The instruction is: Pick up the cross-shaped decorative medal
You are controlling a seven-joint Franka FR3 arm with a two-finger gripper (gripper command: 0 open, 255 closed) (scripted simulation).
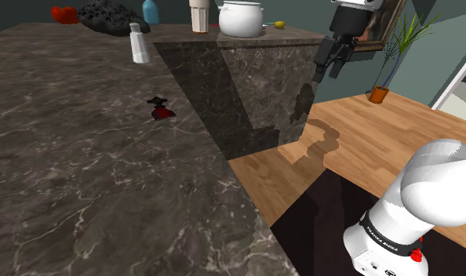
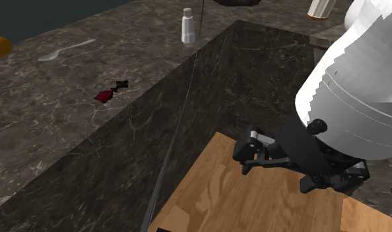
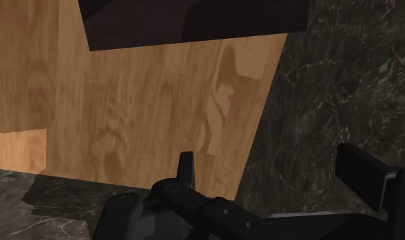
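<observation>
**A:** Where was the medal lying?

**B:** The small cross-shaped medal [image 1: 159,110], dark with a red part at one end, lay flat on the dark veined marble bench [image 1: 82,188]. It was out on the open top, near the inner edge. In the second exterior view the medal [image 2: 112,91] sat between that edge and a pale spoon [image 2: 66,49].

**A:** And the tool?

**B:** The all-black two-finger tool [image 1: 328,70] hung off the bench, well apart from the medal. It was over the light wooden floor [image 1: 365,133], in the corner walled by the bench's two sides. In the second exterior view the tool [image 2: 244,158] was below the level of the bench top.

**A:** How were its fingers?

**B:** In the wrist view the fingers [image 3: 186,170] stood wide apart, with nothing held between them. Past them were floor and marble wall.

**A:** Anything else?

**B:** A white shaker [image 1: 140,43] stood upright beyond the medal. A white lidded pot [image 1: 241,17] sat on the far run of the bench, and a potted green plant [image 1: 380,88] stood on the floor.
</observation>
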